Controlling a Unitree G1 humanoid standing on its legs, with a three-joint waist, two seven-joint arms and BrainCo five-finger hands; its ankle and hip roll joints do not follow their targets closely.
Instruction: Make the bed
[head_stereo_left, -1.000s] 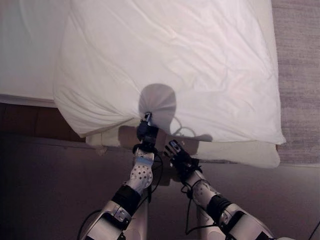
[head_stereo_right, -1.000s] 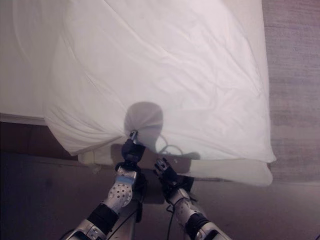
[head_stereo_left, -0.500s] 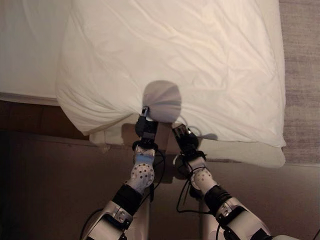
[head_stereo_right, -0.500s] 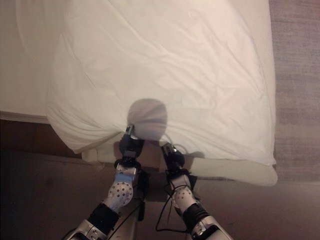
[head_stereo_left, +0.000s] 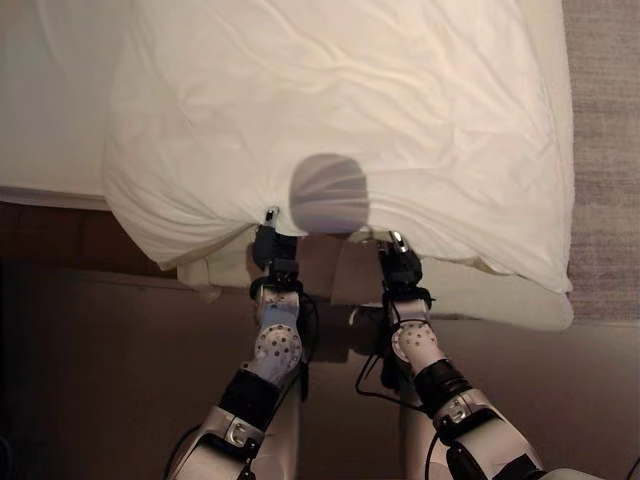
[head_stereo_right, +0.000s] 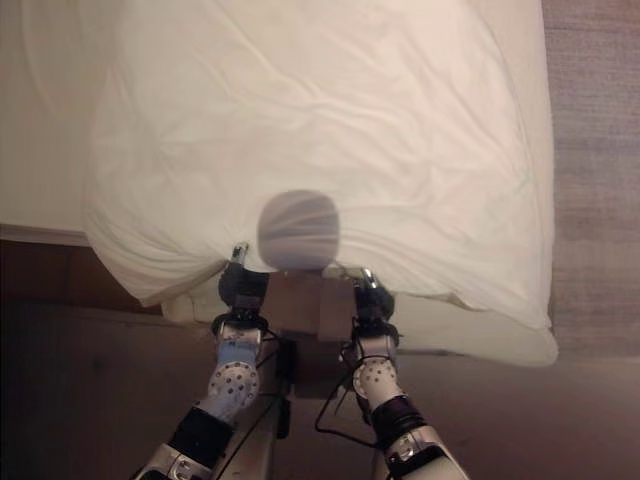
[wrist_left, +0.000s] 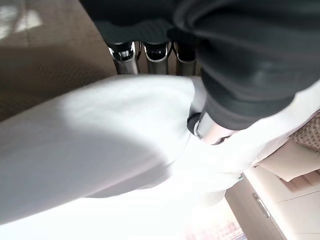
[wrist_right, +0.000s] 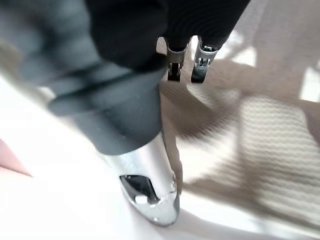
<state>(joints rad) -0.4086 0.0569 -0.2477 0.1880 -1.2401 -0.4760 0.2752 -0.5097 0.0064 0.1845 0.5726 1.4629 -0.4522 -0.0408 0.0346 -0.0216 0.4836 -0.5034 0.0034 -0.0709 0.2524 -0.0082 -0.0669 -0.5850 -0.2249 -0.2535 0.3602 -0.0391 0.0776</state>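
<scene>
So the big white duvet (head_stereo_left: 340, 110) is spread over most of the bed (head_stereo_left: 50, 110), rumpled, with its near edge stopping just short of the bed's near side, and both hands are right up at that edge. The left hand (head_stereo_left: 268, 250) sits near the middle of the edge, and in its wrist view the fingers (wrist_left: 150, 50) and thumb look pinched on a fold of the white cloth, so it's grasping the duvet. The right hand (head_stereo_left: 400, 262) is just beside it, a bit toward the robot's right, also touching the edge; its own wrist view is blurry, so I honestly can't tell if it has a grip or is just resting there. Along the near side a strip of mattress (head_stereo_left: 500, 305) peeks out under the duvet. Grey carpet (head_stereo_left: 605, 150) runs along the right of the bed.
</scene>
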